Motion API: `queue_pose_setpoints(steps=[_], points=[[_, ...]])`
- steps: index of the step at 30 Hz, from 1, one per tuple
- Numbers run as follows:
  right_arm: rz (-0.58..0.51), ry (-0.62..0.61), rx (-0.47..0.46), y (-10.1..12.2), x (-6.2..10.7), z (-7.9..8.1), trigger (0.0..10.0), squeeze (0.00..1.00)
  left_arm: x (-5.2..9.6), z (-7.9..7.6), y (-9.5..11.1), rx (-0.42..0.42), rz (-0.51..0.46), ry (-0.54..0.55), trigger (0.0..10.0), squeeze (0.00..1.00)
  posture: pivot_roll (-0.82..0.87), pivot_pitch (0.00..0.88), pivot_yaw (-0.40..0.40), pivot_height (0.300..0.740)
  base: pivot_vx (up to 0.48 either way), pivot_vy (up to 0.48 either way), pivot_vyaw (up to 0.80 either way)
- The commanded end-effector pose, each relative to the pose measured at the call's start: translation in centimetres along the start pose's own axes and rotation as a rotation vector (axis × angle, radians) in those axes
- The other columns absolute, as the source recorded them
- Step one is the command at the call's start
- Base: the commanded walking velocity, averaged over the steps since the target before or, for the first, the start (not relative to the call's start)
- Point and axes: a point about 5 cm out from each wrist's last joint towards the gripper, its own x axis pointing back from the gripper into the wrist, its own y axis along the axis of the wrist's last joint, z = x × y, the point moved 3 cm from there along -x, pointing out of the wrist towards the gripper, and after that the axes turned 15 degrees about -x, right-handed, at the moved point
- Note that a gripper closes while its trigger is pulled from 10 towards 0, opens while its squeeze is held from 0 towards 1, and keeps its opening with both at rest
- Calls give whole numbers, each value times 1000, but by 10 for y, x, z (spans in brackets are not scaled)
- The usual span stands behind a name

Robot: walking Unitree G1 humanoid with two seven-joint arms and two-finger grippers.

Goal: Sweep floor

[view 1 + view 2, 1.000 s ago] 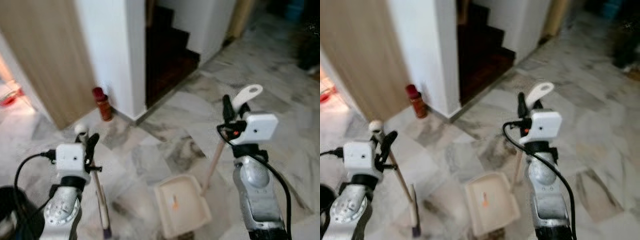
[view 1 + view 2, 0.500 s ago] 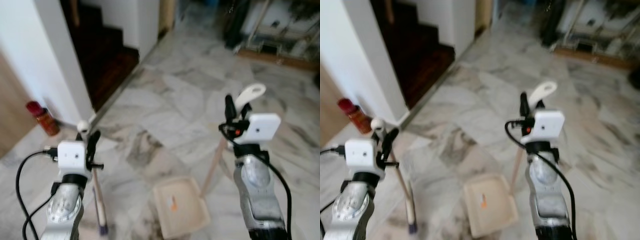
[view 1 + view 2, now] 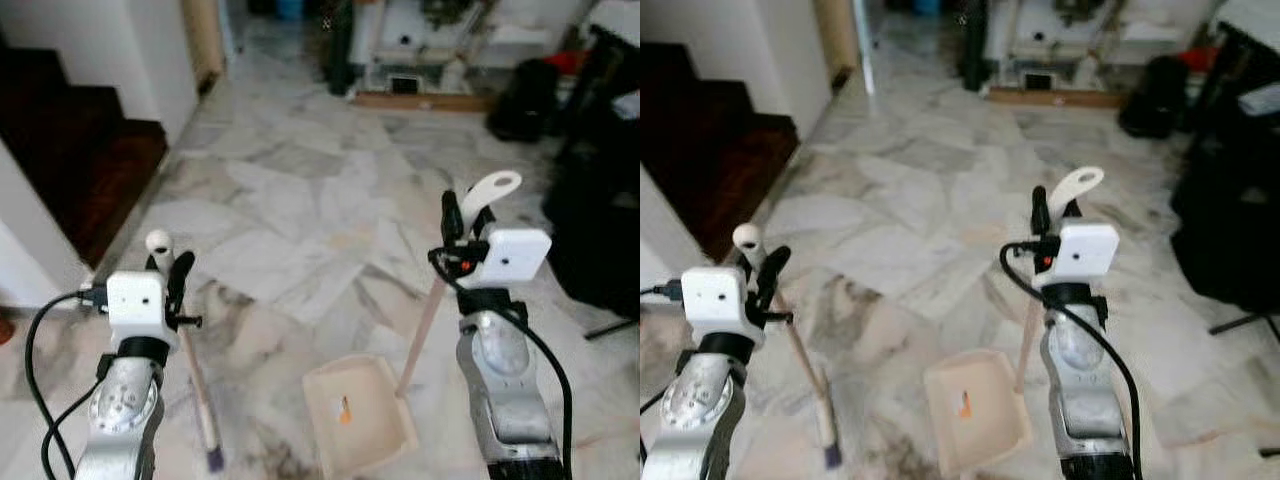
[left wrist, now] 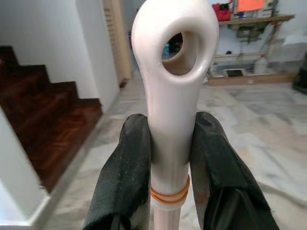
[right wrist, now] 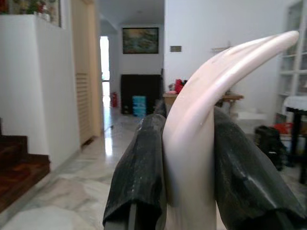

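The left gripper (image 3: 172, 282) clamps the broom handle (image 3: 196, 385) on the left; the right gripper (image 3: 462, 222) clamps the dustpan handle (image 3: 425, 320) on the right. The dustpan (image 3: 358, 412) rests on the floor (image 3: 300, 200) between the arms. Stairs (image 3: 80, 150) lie far left.

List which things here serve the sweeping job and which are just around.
Job: cream broom with looped handle in left gripper; cream plastic dustpan on its long handle in right gripper.
Around: dark wooden stairs; black bag.
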Motion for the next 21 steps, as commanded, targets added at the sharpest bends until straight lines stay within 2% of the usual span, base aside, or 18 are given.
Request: queue_pose_setpoints(steps=[1,5,9,21], points=[[-42,19,-17,10,-3,7,10000,0,-1,6,8,14,-39,28,10000,0,17,27,19,740,0,0,-800],[-54,30,-12,11,-4,9,10000,0,-1,7,8,9,-38,29,10000,0,18,16,16,740,0,0,-800],[-61,34,-11,12,-4,10,10000,0,-1,4,8,18,-36,23,10000,0,11,10,13,740,133,0,0],[-60,60,-27,12,-3,18,10000,0,-2,3,6,22,-29,21,10000,0,11,0,12,740,348,0,0]])
